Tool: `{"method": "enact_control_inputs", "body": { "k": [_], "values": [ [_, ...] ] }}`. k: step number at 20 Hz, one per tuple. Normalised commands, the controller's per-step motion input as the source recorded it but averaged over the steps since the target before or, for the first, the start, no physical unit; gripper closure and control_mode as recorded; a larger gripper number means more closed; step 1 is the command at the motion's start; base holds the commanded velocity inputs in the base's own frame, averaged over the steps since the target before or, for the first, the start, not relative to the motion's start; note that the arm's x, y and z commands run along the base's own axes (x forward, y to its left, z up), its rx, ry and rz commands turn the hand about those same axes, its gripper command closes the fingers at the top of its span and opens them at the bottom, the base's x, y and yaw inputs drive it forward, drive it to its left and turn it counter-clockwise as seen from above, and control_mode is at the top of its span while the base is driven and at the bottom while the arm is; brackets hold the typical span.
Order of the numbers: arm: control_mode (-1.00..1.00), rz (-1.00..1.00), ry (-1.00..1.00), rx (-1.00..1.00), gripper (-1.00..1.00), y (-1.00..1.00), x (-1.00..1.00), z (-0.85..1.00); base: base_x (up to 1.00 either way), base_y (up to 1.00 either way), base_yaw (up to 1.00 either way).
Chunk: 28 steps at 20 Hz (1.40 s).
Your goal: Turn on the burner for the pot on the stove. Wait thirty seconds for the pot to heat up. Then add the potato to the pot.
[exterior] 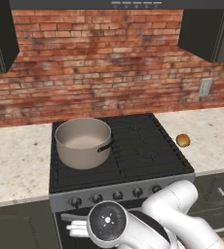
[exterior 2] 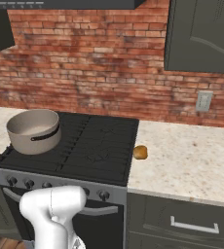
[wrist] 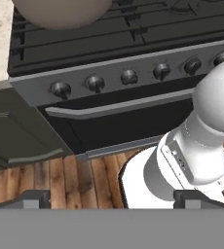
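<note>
Pot [exterior: 83,142] sits on the stove's [exterior: 133,146] left grates, side handle toward the middle. Potato [exterior: 183,140] lies on the counter [exterior: 216,141] just right of the stove — well apart from the pot. Gripper [wrist: 112,198] is low before the oven door [wrist: 119,121], jaws spread wide, holding nothing.

Pot [exterior: 83,142]: matte grey-beige metal, smooth walls, paler inside, dark handle. Stove [exterior: 133,146]: black iron grates over dull black top; brushed silver strip set with dark round knobs [wrist: 95,83] (slight sheen seen on caps). Potato [exterior: 183,140]: golden-brown, dull skin. Counter [exterior 2: 192,160]: speckled pale stone, smooth. Back wall [exterior: 109,63]: rough red brick. Floor [wrist: 60,180], lower left of hand view: wood planks, grained.
</note>
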Motion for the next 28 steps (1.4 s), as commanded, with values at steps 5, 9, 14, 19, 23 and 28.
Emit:
{"method": "enact_control_inputs", "body": {
  "k": [5, 9, 14, 19, 23, 28],
  "values": [
    [-1.0, 0.0, 0.0, 0.0, -1.0, 0.0, 0.0, -0.29, 0.0, 0.0, 0.0],
    [-1.0, 0.0, -0.01, 0.0, -1.0, 0.0, 0.0, -0.38, 0.0, 0.0, 0.0],
    [-1.0, 0.0, -0.17, 0.06, -1.0, 0.01, 0.05, -0.38, 0.0, 0.0, 0.0],
    [-1.0, 0.0, -0.21, 0.08, -1.0, 0.01, 0.05, -0.49, 0.0, 0.0, 0.0],
    [-1.0, 0.0, -0.1, 0.12, -1.0, 0.0, 0.02, -0.4, 0.0, 0.0, 0.0],
    [-1.0, 0.02, -0.07, 0.0, -1.0, 0.0, 0.0, -0.12, 0.0, 0.0, 0.0]
  ]
}}
